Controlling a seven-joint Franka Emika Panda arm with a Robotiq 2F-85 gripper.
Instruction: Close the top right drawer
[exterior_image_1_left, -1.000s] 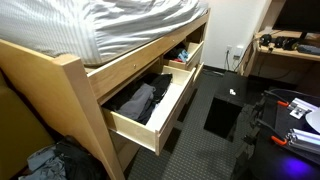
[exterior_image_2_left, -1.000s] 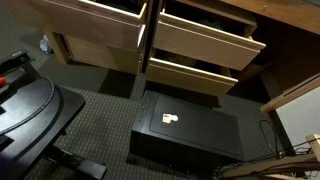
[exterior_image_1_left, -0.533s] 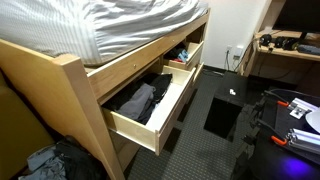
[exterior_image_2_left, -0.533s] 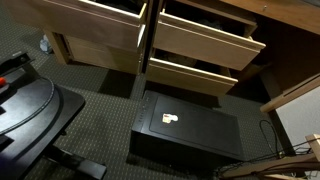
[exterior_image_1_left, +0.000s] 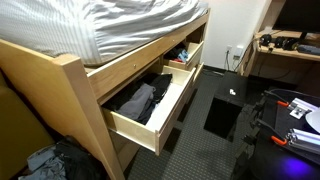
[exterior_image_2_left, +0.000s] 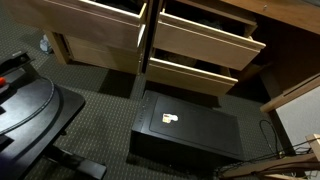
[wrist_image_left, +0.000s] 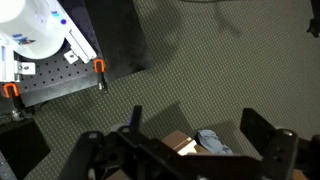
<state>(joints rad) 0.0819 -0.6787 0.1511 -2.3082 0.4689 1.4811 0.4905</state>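
Top right drawer (exterior_image_1_left: 190, 57): stands open, at 1 o'clock of the clothes drawer (exterior_image_1_left: 150, 108). Gripper (wrist_image_left: 195, 140): fingers apart, over carpet (wrist_image_left: 230, 60). Risk: you shove the lookalike, or an off-centre push skews it.

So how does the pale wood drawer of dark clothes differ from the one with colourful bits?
The pale wood drawer with dark clothes holds grey-black fabric; the pale wood drawer with colourful bits holds small mixed items. The clothes drawer sits nearer the camera, the other farther along the bed. Both stand open.
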